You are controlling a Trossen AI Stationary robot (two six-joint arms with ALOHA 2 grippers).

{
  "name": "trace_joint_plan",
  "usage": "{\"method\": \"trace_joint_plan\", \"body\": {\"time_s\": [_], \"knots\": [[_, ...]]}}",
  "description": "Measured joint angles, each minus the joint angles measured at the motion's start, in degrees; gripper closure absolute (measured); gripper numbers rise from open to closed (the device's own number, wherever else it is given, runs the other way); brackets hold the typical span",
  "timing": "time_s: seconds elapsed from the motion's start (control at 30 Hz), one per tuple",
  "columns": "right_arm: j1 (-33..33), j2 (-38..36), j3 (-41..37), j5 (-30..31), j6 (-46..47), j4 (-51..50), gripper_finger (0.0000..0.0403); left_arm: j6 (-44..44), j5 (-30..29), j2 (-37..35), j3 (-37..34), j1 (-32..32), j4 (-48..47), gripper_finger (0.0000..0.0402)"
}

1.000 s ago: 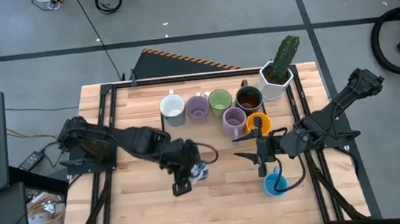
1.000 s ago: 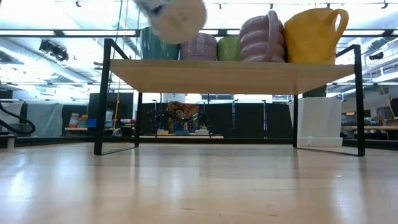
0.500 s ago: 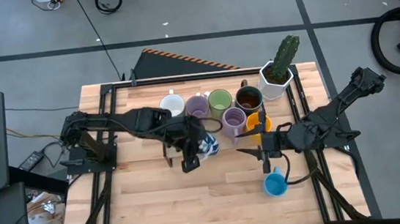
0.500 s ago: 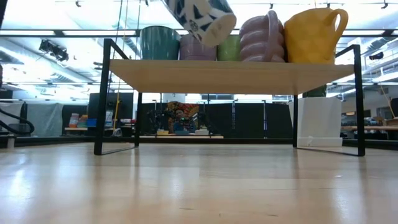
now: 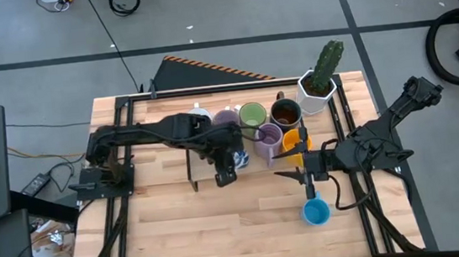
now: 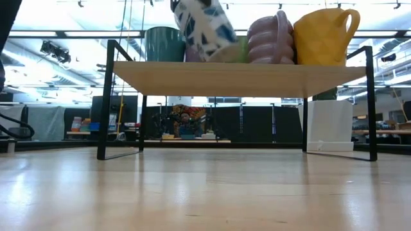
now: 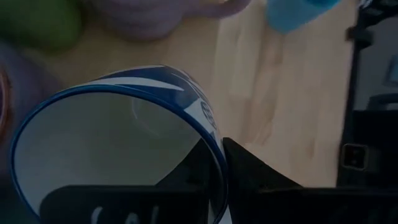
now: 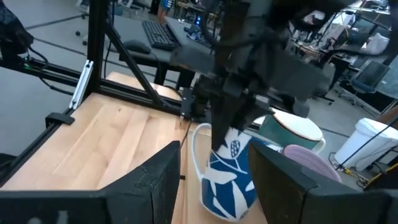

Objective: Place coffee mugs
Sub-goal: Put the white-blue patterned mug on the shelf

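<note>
Over the last second the left arm has swung its load from the open middle of the desk (image 5: 171,227) up and back toward the shelf row, so the left end effector (image 5: 226,157), clamped on the rim of a white mug with a blue leaf pattern (image 6: 204,31), now hangs just in front of the lilac mugs. From desk height that mug sits tilted and partly hides the row behind it, where before it was off to the left and higher. I'd judge it is about to be set down in the gap beside the lilac ribbed mug (image 6: 271,40), so this placement is nearly done. Along the row stand a teal mug (image 5: 197,117), a lilac mug (image 5: 227,117), a green one (image 5: 252,114), a dark brown one (image 5: 284,111) and the orange mug (image 6: 321,35). The white faceted cactus pot (image 5: 317,89) stands at the row's right end. Further right, the right end effector (image 5: 306,176), fingers spread and holding nothing, has drawn back a little from the blue mug (image 5: 315,213), which stands alone on the desk near the front and looks like the next to go. I can read no brand or lettering on anything; the carried mug shows only its pattern.
</note>
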Motion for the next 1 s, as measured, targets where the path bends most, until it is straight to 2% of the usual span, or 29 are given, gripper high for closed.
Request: {"method": "trace_joint_plan", "body": {"time_s": [1.0], "knots": [[-0.02, 0.04, 0.0, -1.06, 0.55, -0.24, 0.021, 0.51, -4.81, 1.32, 0.07, 0.6, -2.48, 0.037]]}}
